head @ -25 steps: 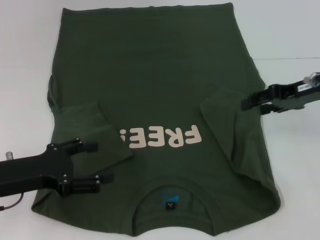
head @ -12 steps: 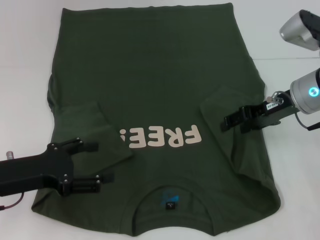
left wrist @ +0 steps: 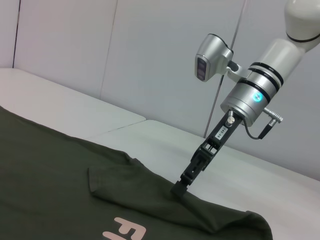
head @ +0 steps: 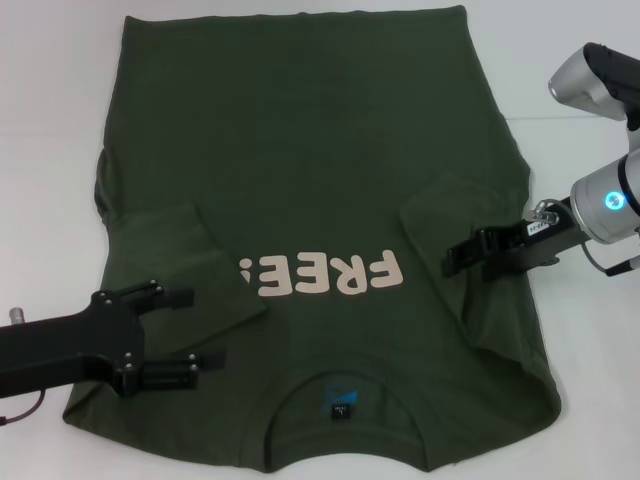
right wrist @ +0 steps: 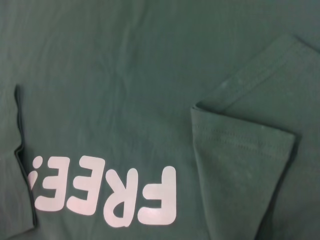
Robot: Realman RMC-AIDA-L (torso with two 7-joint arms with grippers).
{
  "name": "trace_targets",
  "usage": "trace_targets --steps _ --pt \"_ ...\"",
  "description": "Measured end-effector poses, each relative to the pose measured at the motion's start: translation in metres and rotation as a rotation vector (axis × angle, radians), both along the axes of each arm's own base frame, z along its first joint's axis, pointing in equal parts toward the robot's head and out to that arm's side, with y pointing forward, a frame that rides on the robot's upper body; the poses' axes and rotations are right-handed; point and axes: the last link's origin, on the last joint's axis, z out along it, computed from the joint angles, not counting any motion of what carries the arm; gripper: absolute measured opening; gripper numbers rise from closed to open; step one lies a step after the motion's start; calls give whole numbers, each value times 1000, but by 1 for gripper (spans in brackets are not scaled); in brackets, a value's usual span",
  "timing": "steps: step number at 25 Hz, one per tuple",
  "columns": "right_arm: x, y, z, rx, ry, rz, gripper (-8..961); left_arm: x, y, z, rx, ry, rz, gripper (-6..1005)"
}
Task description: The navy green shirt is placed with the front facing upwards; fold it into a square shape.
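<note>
Lying flat on the white desk (head: 590, 400), the shirt (head: 300, 150) shows both sleeves folded inward in the head view. Left pincer (head: 205, 330) hovers open at 8 o'clock; right pincer (head: 450, 262), at 3 o'clock, cannot be judged. Left wrist view: right pincer (left wrist: 179, 189) touches fabric. Right wrist view: lettering (right wrist: 107, 192), folded sleeve (right wrist: 245, 145).

**Readable lettering on the shirt**

"FREE!" is printed in large cream capitals across the chest of the navy green shirt (head: 300, 180), and it is seen upside down in the head view, at about 6 o'clock of the garment's middle. A small blue label (head: 341, 400) is sewn inside the collar; its print cannot be read.
</note>
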Motion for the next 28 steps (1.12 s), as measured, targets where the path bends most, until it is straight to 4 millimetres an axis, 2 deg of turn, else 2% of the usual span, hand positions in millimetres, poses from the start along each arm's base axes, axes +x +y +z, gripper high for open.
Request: trace_targets --steps 16,28 --pt "-1 -1 -16 14 12 0 683 -1 2 -1 2 11 3 949" --pt "-3 -1 -20 20 18 5 684 0 3 -2 4 14 5 949"
